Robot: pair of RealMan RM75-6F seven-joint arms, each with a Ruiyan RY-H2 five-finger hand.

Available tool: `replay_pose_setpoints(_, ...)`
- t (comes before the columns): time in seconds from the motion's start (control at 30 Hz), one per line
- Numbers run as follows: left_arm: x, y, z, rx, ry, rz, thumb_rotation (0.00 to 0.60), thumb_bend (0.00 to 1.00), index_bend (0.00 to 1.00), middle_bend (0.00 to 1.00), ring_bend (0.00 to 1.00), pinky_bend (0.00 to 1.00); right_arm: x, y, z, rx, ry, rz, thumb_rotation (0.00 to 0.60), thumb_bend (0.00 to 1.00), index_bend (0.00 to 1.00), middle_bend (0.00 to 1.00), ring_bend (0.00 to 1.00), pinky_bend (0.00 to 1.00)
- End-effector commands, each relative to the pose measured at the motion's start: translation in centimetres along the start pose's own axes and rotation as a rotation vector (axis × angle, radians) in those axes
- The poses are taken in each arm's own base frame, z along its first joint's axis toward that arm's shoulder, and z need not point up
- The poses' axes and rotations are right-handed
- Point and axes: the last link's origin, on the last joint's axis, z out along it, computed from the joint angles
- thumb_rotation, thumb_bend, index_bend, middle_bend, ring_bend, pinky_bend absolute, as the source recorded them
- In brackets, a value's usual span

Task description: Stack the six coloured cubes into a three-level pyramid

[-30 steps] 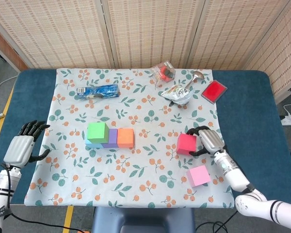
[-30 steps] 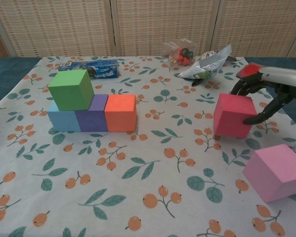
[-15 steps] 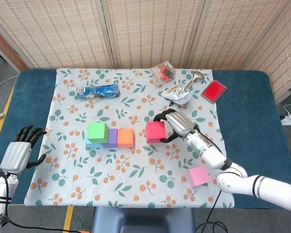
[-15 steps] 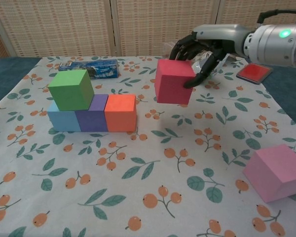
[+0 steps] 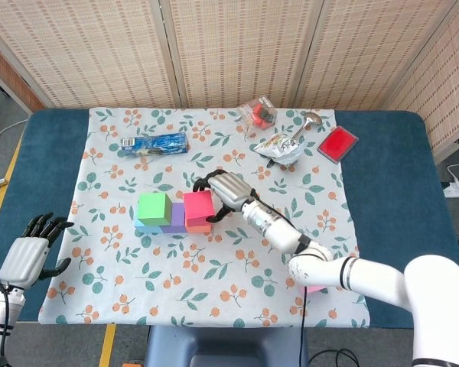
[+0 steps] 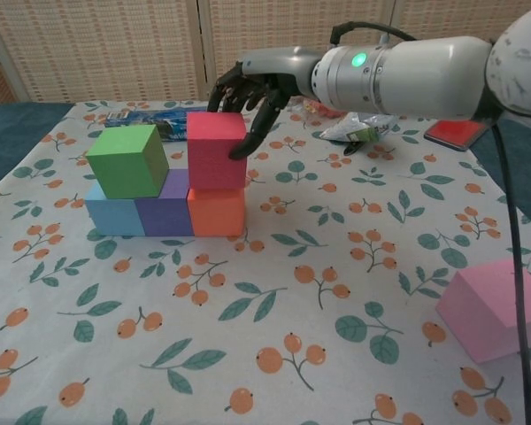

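A blue cube (image 6: pixel 113 215), a purple cube (image 6: pixel 166 209) and an orange cube (image 6: pixel 217 211) form a row on the cloth. A green cube (image 6: pixel 127 160) sits on top at the left. My right hand (image 6: pixel 248 93) grips a red cube (image 6: pixel 215 150), whose underside is just above the orange cube's top (image 5: pixel 199 206). A pink cube (image 6: pixel 498 309) lies alone at the near right, mostly hidden behind my right arm in the head view. My left hand (image 5: pixel 32 252) hovers open off the cloth's left edge, holding nothing.
At the back of the cloth lie a blue packet (image 5: pixel 154 143), a clear bag of small items (image 5: pixel 258 113), a crumpled foil wrapper (image 5: pixel 279 147) with a spoon (image 5: pixel 307 122), and a flat red box (image 5: pixel 336 144).
My right hand carried the red cube from the right side of the cloth leftward over the row, to just above the orange cube. My left hand drifted lower and slightly toward me.
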Motion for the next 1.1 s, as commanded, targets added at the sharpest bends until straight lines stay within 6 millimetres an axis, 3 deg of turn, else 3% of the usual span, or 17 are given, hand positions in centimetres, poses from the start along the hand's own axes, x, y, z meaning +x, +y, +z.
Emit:
replay_pose_setpoints(0.03, 0.0, 0.0, -0.2, -0.001, 0.003, -0.009, 0.6, 0.29, 0.2, 0.13, 0.04, 0.07, -0.5, -1.0, 1.2, -0.008, -0.001, -0.008, 0.6, 0.16, 0.41, 0.39, 0.2, 0.15)
replay_pose_setpoints(0.33, -0.2, -0.1, -0.6, -0.015, 0.007, -0.026, 0.6, 0.29, 0.2, 0.13, 0.03, 0.07, -1.3, -2.3, 2.4, -0.039, 0.007, -0.046, 0.6, 0.16, 0.4, 0.39, 0.2, 0.15)
replay_pose_setpoints(1.1, -0.3, 0.0, -1.0, -0.036, 0.009, -0.041, 0.6, 0.29, 0.2, 0.12, 0.02, 0.07, -2.0, -4.1, 2.9, -0.086, 0.022, -0.082, 0.6, 0.16, 0.37, 0.39, 0.2, 0.13)
